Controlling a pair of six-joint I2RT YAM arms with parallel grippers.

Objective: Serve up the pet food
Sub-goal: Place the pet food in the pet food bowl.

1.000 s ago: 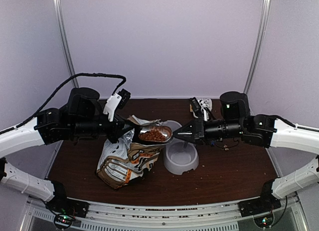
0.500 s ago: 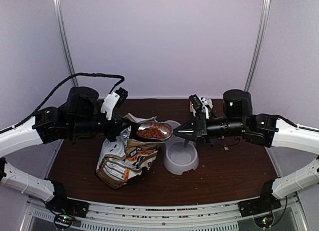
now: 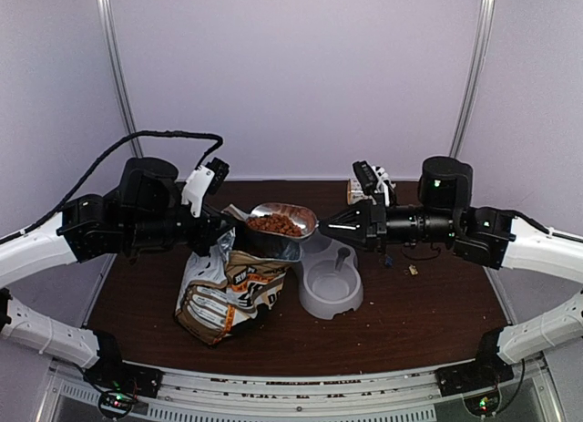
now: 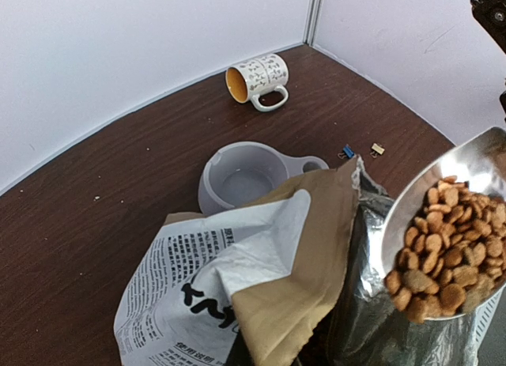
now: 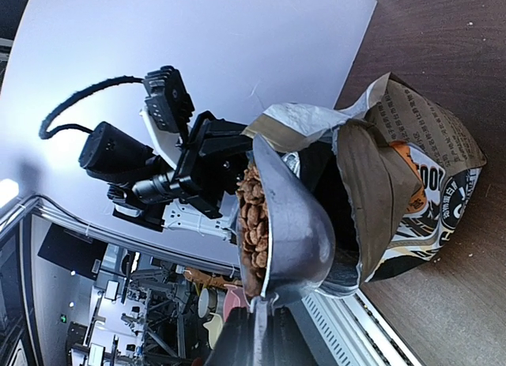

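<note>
one scoop (image 3: 304,219) of pet food (image 3: 273,225), higher

— What sits around the grey plastic double bowl (image 3: 319,304)?

— At its left, just beside it, a tan, white and black printed paper bag (image 3: 223,294) slumps with its top open, silver lining showing.

— And above?

— A shiny metal scoop (image 5: 299,224) hangs up and to the bowl's left, over the bag's open mouth.

— Behind the bowl?

— A white patterned mug with a yellow inside (image 4: 257,77) lies on its side, well beyond the bowl, near the pale back wall (image 3: 301,76).

— Anything at the bowl's right?

— 2 small binder clips, 1 blue (image 4: 348,152) and 1 gold (image 4: 378,149), close together on the dark brown wooden table (image 3: 410,326) under the bowl.
</note>
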